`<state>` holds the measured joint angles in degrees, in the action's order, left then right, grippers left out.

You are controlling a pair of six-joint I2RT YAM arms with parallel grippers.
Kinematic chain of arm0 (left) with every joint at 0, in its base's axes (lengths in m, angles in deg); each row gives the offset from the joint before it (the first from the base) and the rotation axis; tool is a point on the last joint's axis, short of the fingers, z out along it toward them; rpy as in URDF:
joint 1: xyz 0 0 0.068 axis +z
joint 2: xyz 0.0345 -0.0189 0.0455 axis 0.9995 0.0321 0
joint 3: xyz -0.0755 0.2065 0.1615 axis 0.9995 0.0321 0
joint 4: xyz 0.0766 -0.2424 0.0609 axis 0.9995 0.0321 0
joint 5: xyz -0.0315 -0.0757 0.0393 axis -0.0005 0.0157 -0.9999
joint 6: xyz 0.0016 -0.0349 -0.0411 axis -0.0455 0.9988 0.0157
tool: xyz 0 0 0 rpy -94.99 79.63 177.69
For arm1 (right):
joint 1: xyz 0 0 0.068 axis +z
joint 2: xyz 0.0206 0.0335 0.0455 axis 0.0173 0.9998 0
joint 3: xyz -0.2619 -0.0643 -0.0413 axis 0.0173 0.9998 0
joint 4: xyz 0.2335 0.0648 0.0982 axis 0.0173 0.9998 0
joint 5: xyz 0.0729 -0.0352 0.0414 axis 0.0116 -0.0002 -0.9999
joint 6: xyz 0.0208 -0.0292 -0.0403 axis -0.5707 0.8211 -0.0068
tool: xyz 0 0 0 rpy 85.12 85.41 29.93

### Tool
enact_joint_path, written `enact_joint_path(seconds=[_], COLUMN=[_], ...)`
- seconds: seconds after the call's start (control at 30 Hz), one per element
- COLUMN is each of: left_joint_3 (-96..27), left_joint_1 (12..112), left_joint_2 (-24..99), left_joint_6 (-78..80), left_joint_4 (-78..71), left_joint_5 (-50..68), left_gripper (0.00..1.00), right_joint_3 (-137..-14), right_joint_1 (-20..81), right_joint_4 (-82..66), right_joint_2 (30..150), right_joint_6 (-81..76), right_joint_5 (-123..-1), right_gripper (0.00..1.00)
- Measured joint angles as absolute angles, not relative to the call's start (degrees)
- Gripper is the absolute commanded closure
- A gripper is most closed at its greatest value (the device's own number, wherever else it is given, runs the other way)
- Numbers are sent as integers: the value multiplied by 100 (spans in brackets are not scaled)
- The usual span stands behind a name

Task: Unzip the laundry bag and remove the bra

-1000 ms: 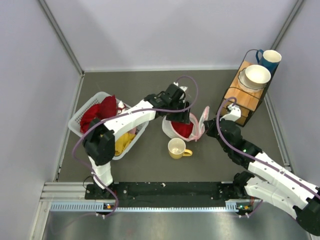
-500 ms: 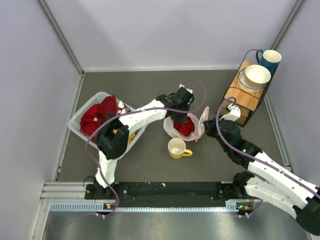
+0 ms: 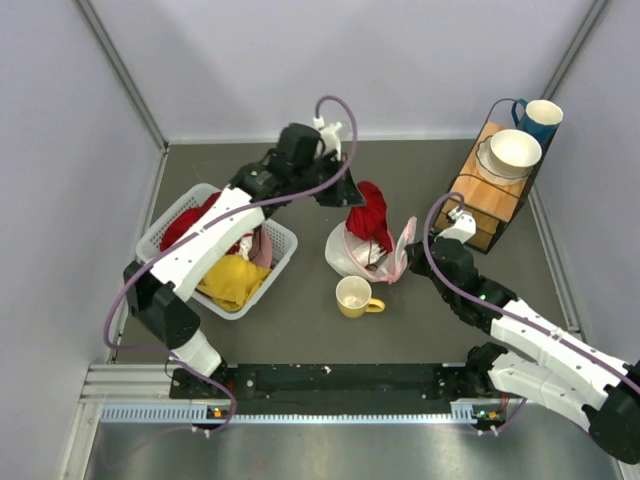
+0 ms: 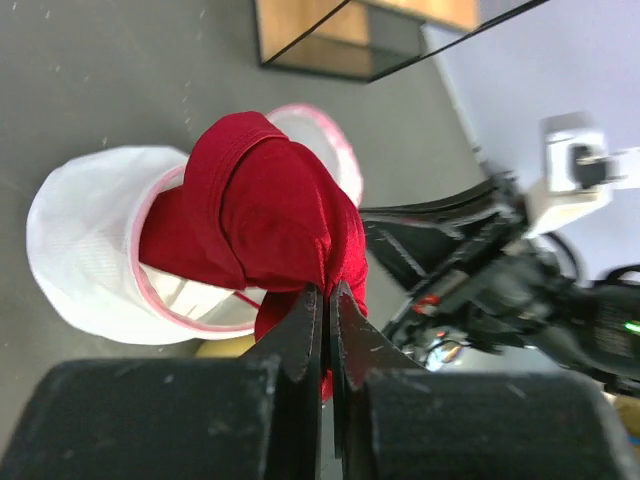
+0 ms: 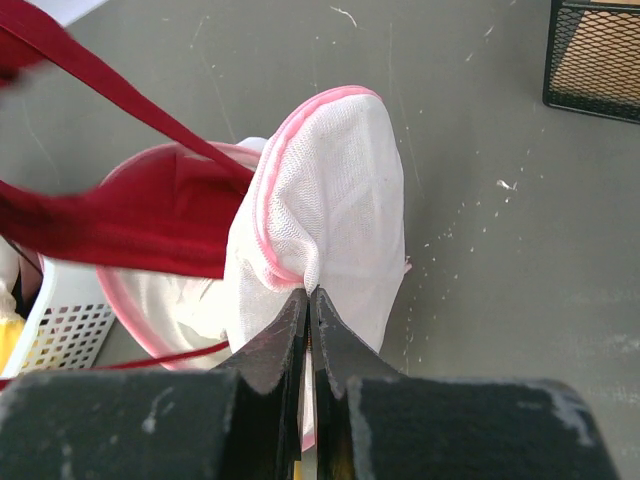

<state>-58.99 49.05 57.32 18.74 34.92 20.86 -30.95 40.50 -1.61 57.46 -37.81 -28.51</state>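
The laundry bag (image 3: 343, 260) (image 4: 90, 250) (image 5: 340, 190), white mesh with pink trim, lies open mid-table with its flap raised. The garment coming out of it is red, with a rounded cup and thin straps, so I take it for the bra (image 3: 370, 215) (image 4: 270, 210) (image 5: 130, 235). My left gripper (image 3: 352, 190) (image 4: 327, 290) is shut on the bra's top and holds it above the bag, its lower part still hanging in the opening. At the bag's right, my right gripper (image 3: 418, 252) (image 5: 308, 292) is shut on the flap's pink-trimmed edge.
A yellow mug (image 3: 352, 296) stands just in front of the bag. A white slatted basket (image 3: 160, 235) with red and yellow clothes sits at the left. A wire rack (image 3: 495, 185) (image 5: 595, 55) with a bowl and a blue mug stands at the back right.
My left gripper shut on the red garment inside the bag, then lifted it up and back out of the opening. The right gripper kept its hold on the flap.
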Motion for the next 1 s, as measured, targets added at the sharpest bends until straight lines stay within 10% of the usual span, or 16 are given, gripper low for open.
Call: enact_joint_path(seconds=[1.0], left_joint_3=[-6736], left_joint_1=[6467], left_joint_2=[4499], left_joint_6=[2538], left_joint_4=[2845], left_joint_5=[3159], left_gripper=[100], right_joint_3=[-3095], right_joint_1=[4006], right_joint_4=[-164], right_joint_2=[5748], right_joint_6=[-3779], right_joint_5=[-2906], right_gripper=[100])
